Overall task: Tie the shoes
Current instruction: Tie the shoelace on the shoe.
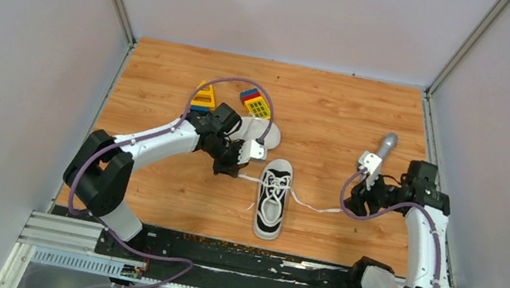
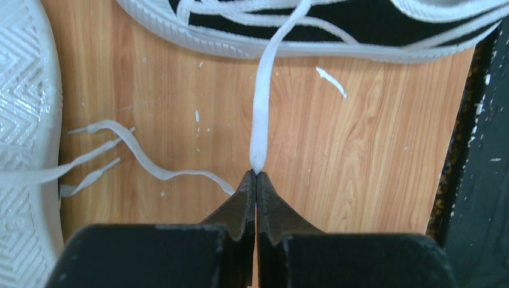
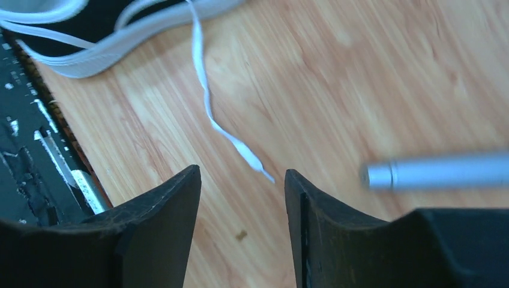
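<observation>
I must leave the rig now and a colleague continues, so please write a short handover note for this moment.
Left gripper: shut on the end of one lace of the near shoe, lace drawn straight.
Right gripper: open; the other lace end lies on the table before it, not held; grey cylinder beside.
Second shoe: tipped over by the left gripper, white sole showing, laces loose.
Done: no bow seen on either shoe.
Left: tie both.
</observation>
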Robot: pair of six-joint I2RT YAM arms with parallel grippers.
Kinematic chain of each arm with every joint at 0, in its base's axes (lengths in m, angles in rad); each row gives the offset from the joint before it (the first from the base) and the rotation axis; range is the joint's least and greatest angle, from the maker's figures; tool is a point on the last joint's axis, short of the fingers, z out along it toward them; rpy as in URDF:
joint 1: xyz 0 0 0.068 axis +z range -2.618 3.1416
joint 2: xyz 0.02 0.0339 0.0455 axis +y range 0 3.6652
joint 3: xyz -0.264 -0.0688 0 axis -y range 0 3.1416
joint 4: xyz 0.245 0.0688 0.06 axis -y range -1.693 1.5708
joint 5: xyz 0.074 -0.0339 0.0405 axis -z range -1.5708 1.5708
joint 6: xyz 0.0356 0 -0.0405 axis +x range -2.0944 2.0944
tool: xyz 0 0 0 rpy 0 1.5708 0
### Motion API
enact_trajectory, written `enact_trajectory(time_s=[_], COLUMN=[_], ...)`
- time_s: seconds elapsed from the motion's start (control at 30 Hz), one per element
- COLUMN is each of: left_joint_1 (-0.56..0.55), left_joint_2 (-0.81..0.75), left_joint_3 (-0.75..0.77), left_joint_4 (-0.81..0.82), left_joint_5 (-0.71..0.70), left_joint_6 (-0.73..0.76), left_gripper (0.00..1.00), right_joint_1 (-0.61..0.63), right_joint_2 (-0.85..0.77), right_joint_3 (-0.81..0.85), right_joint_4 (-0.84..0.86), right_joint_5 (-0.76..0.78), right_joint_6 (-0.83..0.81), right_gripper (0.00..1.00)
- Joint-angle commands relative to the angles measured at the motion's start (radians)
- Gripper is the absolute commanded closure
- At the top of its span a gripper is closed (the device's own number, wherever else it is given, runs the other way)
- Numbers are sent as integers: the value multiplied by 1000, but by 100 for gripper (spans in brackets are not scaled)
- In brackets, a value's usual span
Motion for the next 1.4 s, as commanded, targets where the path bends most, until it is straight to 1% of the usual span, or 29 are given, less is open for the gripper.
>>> enact_trajectory(time_s=[0.0, 0.17, 0.23, 0.3, 0.4, 0.47, 0.57, 0.73, 0.8, 0.83, 0.87, 0.93, 0.97, 1.0, 1.07, 1.17, 1.23, 1.37], left_joint_1=[4, 4, 4, 4, 4, 6, 6, 6, 6, 6, 6, 6, 5, 6, 10, 23, 33, 38], left_joint_2=[51, 68, 69, 67, 61, 56, 50, 66, 74, 76, 79, 84, 85, 84, 71, 35, 6, -55], left_joint_3=[81, 113, 117, 118, 118, 112, 100, 108, 122, 123, 126, 128, 127, 122, 109, 75, 51, -3], left_joint_4=[6, 6, 3, -7, -28, -39, -37, -5, 1, 4, 5, 3, 2, -1, -6, -17, -22, -35], left_joint_5=[107, 125, 123, 136, 164, 177, 186, 184, 180, 178, 177, 169, 151, 138, 97, 61, 39, -41], left_joint_6=[-82, -90, -86, -91, -103, -118, -140, -169, -178, -183, -185, -181, -175, -169, -128, -73, -29, 65], left_gripper=[100, 100, 100, 100, 100, 100, 100, 100, 100, 100, 100, 100, 100, 100, 100, 100, 100, 100], right_joint_1=[203, 409, 476, 520, 554, 577, 611, 652, 671, 681, 692, 706, 707, 707, 700, 681, 679, 678], right_joint_2=[70, 230, 312, 387, 477, 518, 575, 629, 639, 643, 649, 655, 649, 632, 568, 421, 351, 270], right_joint_3=[89, 114, 141, 172, 200, 191, 190, 174, 168, 165, 162, 168, 171, 167, 148, 116, 105, 87], right_joint_4=[38, 186, 227, 260, 331, 386, 412, 452, 485, 513, 529, 545, 544, 542, 525, 470, 425, 346], right_joint_5=[-127, -131, -111, -107, -115, -100, -76, -52, -46, -41, -27, 10, 30, 53, 101, 119, 121, 134], right_joint_6=[-135, -105, -100, -83, -31, -29, -36, -15, 19, 37, 47, 76, 98, 119, 139, 146, 159, 194], right_gripper=[45, 46, 48, 52, 57, 60, 62, 66, 67, 69, 74, 91, 98, 100, 100, 100, 100, 100])
